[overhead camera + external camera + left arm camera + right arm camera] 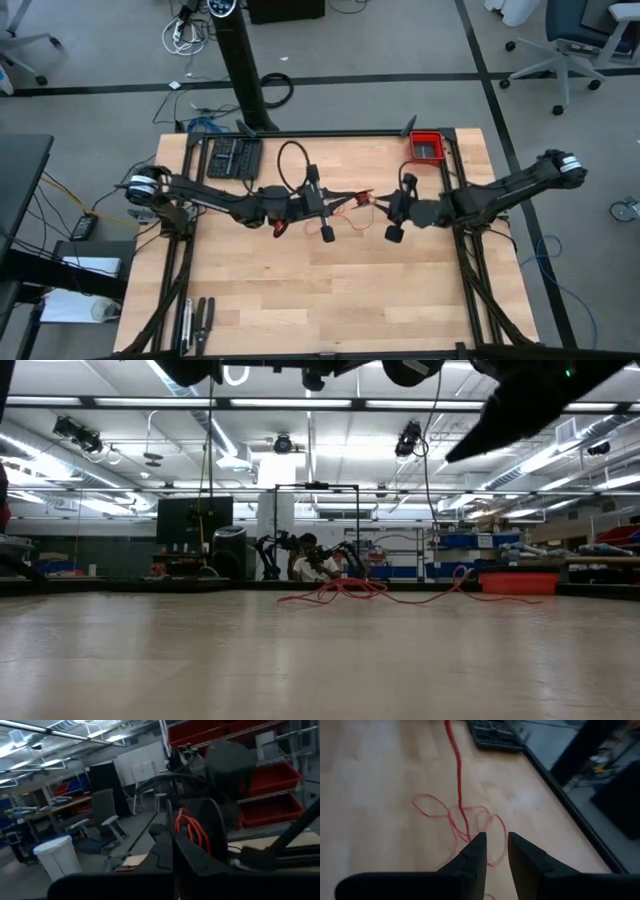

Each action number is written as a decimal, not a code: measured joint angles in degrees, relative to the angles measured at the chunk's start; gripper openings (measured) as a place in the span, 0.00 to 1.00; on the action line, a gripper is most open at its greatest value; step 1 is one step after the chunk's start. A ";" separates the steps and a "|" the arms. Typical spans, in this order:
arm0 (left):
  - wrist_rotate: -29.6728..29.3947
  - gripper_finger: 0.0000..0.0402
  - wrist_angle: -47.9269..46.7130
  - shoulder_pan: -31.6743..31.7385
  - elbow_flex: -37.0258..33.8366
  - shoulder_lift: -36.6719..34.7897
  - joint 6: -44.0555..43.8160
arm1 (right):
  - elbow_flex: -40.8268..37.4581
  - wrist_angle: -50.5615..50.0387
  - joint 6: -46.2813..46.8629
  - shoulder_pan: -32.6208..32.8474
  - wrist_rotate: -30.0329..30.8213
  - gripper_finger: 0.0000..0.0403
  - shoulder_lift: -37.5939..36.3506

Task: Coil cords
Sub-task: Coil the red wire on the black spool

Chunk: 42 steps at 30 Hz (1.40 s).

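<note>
my right gripper (493, 851) hangs well above the wooden table (380, 780), fingers spread with a narrow gap and nothing between them. right under and ahead of the tips the red cord (460, 815) lies in loose loops on the wood, and from that tangle one straight strand runs on away from me toward the black tool tray (495, 734) at the far edge. so the cord's long axis points roughly along my own reach; i judge a drop forward would put a loop between my fingers.

my left gripper (175, 845) faces me across the middle of the table, fingers pressed together, with red loops showing just behind them; whether it is pinching the cord i cannot tell. both claws are near the cord, mine right over the loose part.

farther off, a black cable loop (292, 160) lies beside the tray and a red bin (427, 146) sits at the far right corner, both well clear of my path.
</note>
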 joint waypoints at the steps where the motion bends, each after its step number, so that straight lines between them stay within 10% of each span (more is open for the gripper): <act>1: -0.43 0.00 0.93 0.00 -0.01 0.58 0.01 | -1.72 1.86 0.02 0.39 1.92 0.19 -0.14; 19: -3.54 0.00 9.80 -0.05 0.00 1.17 -3.28 | -19.22 39.94 -12.67 -1.20 5.03 0.19 -0.35; 26: -17.69 0.00 10.89 -1.27 0.00 1.54 -3.21 | -15.26 40.24 -15.64 -0.52 6.76 0.19 1.60; 42: -17.42 0.00 15.83 -1.67 0.00 3.59 -4.70 | -9.43 40.72 -17.21 -4.77 6.43 0.19 10.63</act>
